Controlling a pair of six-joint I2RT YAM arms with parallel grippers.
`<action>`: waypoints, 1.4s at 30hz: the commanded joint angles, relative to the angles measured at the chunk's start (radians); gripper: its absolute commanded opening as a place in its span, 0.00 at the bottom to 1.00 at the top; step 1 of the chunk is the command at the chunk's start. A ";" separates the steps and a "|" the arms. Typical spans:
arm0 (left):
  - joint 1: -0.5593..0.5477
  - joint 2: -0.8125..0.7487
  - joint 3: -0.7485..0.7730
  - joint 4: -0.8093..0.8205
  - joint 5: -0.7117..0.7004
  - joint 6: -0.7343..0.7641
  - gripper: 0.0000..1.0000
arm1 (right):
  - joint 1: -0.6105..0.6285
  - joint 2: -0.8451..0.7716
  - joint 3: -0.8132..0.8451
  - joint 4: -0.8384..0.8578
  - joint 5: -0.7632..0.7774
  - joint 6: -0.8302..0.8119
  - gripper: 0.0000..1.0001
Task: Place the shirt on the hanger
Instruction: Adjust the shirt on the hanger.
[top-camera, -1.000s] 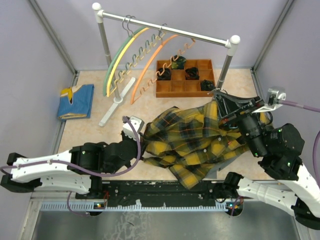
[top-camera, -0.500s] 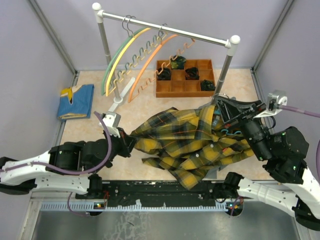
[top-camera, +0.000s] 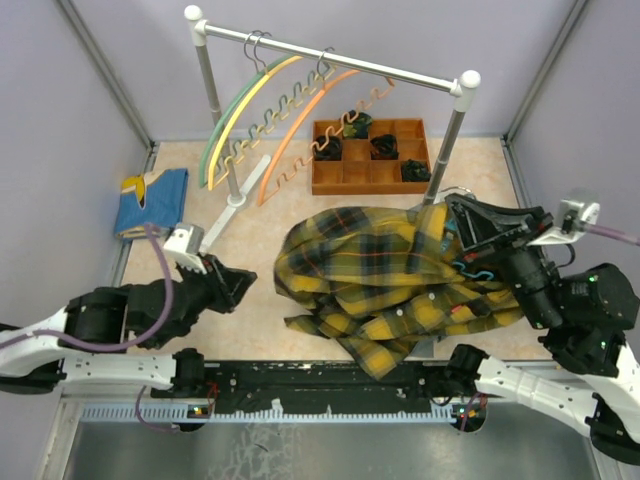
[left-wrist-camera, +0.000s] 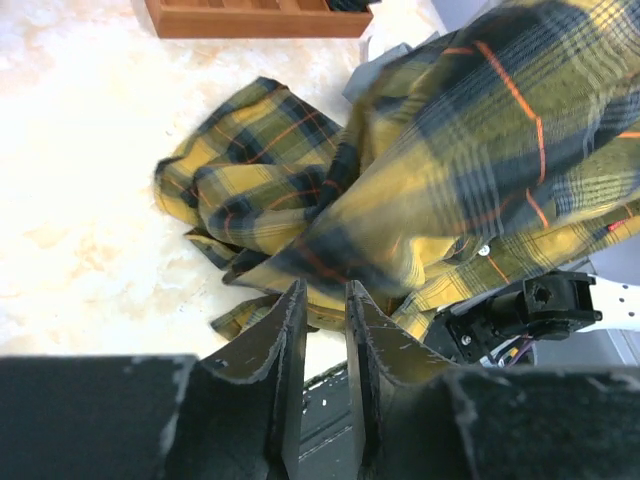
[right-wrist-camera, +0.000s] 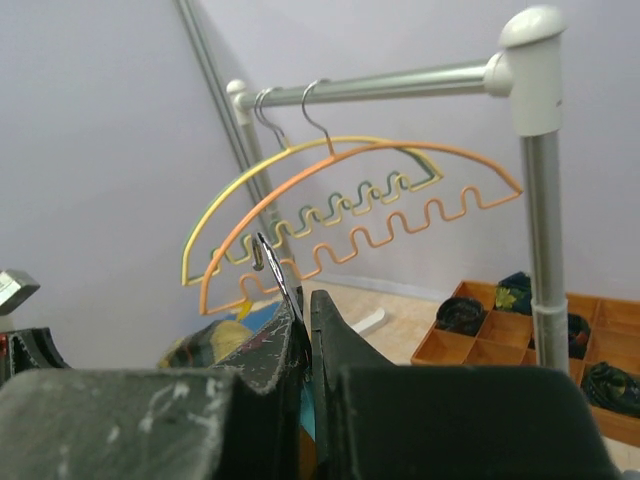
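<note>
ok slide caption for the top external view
Yellow-black plaid flannel shirt partly draped over the light blue plastic hanger held by the right gripper; left gripper open nearby.

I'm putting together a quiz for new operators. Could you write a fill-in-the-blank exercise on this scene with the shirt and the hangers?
1. The left claw sits apart from the shirt and holds ____.
2. The right claw grips the hanger by its metal ____.
3. The rail carries a green hanger, a yellow hanger and an ____ one.
Missing words: nothing; hook; orange.
</note>
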 joint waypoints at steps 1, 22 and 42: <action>0.005 -0.048 -0.020 0.002 -0.012 0.091 0.25 | -0.008 -0.032 0.040 0.136 0.037 -0.051 0.00; 0.003 0.404 0.244 0.280 -0.047 0.682 0.71 | -0.007 0.018 0.017 0.067 -0.029 0.049 0.00; 0.002 0.457 0.300 0.182 -0.233 0.705 0.02 | -0.007 0.026 0.012 0.034 -0.065 0.050 0.00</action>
